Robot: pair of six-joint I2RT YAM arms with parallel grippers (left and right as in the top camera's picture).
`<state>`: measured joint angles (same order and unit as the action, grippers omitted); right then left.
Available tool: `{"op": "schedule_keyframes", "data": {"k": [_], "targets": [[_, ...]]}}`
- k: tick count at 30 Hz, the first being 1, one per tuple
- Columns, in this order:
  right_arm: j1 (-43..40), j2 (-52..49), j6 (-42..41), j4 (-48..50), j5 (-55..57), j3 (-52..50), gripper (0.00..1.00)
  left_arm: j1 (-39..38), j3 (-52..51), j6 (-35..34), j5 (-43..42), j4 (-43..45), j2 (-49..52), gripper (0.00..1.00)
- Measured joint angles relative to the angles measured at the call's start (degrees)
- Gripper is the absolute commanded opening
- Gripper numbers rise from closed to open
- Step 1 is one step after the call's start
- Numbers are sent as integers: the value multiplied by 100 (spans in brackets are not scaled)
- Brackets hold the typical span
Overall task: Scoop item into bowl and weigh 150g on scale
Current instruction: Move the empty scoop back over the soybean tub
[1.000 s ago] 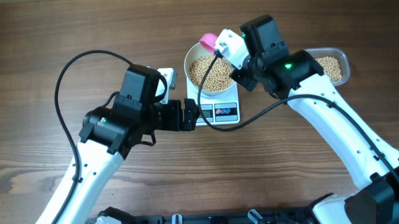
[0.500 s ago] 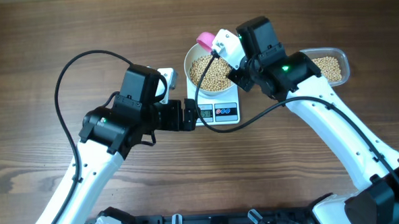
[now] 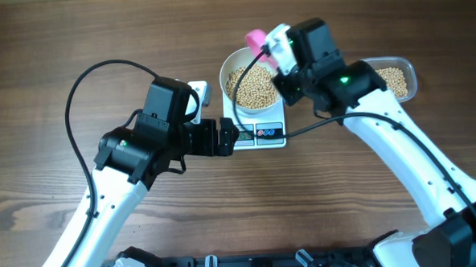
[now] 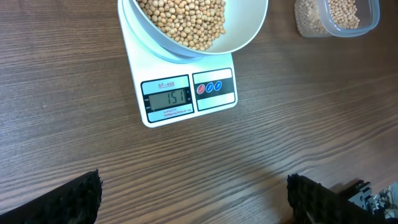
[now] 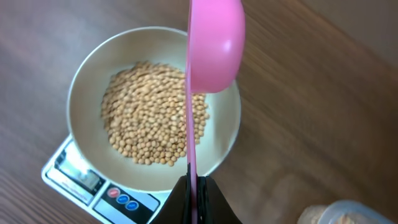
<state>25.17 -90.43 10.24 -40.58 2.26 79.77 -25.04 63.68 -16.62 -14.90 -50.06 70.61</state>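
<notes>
Right tool point(image 5: 193, 190) is pressed together on the thin handle of a glossy pink scoop point(image 5: 214, 43) held over the deep white bowl point(image 5: 84, 81). Small, round tan beans point(image 5: 152, 115) mound inside the bowl, which sits on the square white scale point(image 4: 186, 67); its display reads 151. Left tool point(image 4: 193, 202) is spread wide above the wood-grain surface point(image 4: 280, 155). A clear plastic container point(image 4: 339, 15) nearby holds more beans.
</notes>
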Motion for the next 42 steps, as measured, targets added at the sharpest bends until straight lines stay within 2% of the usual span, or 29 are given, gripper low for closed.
{"op": "schedule_keyframes", "data": {"k": [4, 9, 16, 26, 29, 33, 42], "targets": [[-667, 269, -302, 0, -531, 0, 4, 0, 0, 0, 0, 0, 0, 100], [-1963, 595, -599, -2, -1585, 0, 4, 0, 0, 0, 0, 2, 0, 100], [-3040, 610, -822, -96, -2468, 0, 4, 0, 0, 0, 0, 0, 0, 100], [-3851, 610, -896, -708, -2144, 0, 4, 0, 0, 0, 0, 2, 0, 100], [-4050, 608, -968, -1176, -2061, 0, 4, 0, 0, 0, 0, 2, 0, 100], [-4074, 546, -1231, -1576, -2024, -2, 5, 0, 0, 0, 0, 2, 0, 100], [-4076, 203, -2238, -1652, -1541, -391, 4, 0, 0, 0, 0, 0, 0, 100]]}}
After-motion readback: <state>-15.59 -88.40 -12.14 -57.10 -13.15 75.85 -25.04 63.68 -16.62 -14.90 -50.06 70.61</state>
